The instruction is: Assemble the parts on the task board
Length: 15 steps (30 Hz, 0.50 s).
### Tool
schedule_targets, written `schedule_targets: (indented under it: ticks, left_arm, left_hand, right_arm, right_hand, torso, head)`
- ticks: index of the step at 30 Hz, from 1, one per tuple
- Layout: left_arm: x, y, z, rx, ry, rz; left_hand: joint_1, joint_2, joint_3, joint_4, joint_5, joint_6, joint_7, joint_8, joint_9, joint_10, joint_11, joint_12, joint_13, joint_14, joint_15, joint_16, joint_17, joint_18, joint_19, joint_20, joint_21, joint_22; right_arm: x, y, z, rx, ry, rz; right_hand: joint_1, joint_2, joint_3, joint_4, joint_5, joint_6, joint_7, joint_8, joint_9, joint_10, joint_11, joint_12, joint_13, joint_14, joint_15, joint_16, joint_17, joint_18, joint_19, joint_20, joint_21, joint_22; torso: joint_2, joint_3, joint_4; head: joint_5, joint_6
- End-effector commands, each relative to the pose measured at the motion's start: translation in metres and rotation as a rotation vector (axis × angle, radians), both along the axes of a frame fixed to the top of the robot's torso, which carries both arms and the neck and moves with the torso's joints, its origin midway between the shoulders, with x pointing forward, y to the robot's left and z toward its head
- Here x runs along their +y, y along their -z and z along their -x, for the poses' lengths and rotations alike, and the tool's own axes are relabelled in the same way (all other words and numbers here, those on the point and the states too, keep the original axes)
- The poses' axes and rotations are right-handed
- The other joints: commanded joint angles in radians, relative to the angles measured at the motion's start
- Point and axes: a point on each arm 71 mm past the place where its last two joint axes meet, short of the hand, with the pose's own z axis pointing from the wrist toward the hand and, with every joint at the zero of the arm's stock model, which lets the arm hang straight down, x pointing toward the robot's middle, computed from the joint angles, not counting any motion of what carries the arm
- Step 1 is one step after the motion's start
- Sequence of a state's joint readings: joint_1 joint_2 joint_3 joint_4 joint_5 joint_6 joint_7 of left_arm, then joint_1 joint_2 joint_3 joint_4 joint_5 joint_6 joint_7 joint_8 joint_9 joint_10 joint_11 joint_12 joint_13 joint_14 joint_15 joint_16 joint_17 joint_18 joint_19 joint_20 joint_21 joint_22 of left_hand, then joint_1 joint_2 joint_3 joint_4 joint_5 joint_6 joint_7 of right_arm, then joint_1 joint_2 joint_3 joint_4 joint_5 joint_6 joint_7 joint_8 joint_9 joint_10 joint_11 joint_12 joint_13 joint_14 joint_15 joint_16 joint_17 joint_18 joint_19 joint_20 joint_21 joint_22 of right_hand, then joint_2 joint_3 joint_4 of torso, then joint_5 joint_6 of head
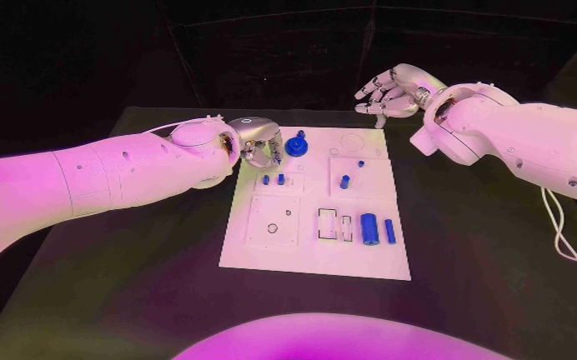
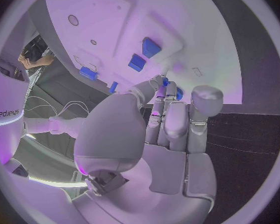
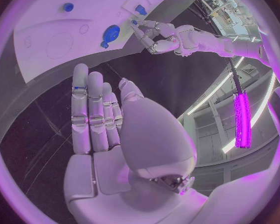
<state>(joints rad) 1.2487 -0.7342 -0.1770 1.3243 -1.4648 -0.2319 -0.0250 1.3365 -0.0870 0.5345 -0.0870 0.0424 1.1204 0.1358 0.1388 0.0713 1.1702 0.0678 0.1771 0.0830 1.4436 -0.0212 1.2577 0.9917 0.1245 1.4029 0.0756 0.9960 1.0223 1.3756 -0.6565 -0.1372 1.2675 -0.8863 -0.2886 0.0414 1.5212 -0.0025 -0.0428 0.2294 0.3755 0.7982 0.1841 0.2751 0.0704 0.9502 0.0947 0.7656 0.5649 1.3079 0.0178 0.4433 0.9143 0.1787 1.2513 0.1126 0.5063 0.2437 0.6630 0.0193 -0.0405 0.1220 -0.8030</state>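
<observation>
Overall light: dim room, with magenta-pink light falling across the whole scene.
Brightest area: the task board (image 1: 315, 210) glows pale pink against the dark desk (image 1: 481, 235).
Arms: both white arms pick up strong pink, the left arm brightest at the near left.
Background: the far side beyond the desk is almost black, little detail.
Light source: a glowing magenta strip lamp (image 3: 241, 119) in the right wrist view.
Shadows: soft, faint beside the board.
Glare: mild sheen on the left robot hand (image 1: 258, 145).
Distortion: both wrist views are fisheye circles in dark frames; the board's edges bend.
Focus: the near palm of the right robot hand (image 3: 105, 134) looks soft.
</observation>
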Motion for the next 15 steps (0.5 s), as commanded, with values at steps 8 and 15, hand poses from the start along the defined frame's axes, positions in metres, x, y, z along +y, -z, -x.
schedule_targets:
  ticks: [8,15]
  left_arm:
    - [-0.0022,0.0008,-0.0007,0.029,0.004,-0.015]
    - [-0.0028,0.0014,-0.0013,0.035,0.002,-0.020]
  left_hand:
    - [0.003,-0.004,0.006,-0.002,0.005,0.003,0.004,-0.006,0.000,0.006,0.003,-0.009,-0.002,0.006,0.003,0.001,0.000,-0.002,0.006,0.003,-0.002,-0.002]
    - [-0.010,-0.013,0.004,0.003,0.005,-0.002,0.004,-0.012,-0.001,0.002,0.005,-0.018,-0.004,0.006,0.005,0.002,0.003,-0.002,0.004,0.005,-0.007,-0.006]
  right_arm:
    - [0.0011,-0.0019,0.0000,-0.007,-0.007,-0.005]
    - [0.0013,-0.0019,0.0000,-0.007,-0.007,-0.005]
  right_hand:
    - [0.005,0.006,-0.006,0.001,0.003,-0.005,-0.003,0.007,-0.001,-0.004,-0.002,0.003,-0.001,-0.002,-0.003,0.004,-0.001,0.003,0.006,0.000,-0.005,0.000]
    - [0.005,0.006,-0.006,0.001,0.003,-0.005,-0.003,0.007,-0.001,-0.004,-0.002,0.003,-0.001,-0.002,-0.003,0.004,-0.001,0.003,0.006,0.000,-0.005,0.000]
  torso:
    - [0.000,-0.0001,0.0006]
    - [0.000,0.0002,-0.0002]
  head:
    - [0.000,-0.002]
    - [-0.001,-0.002]
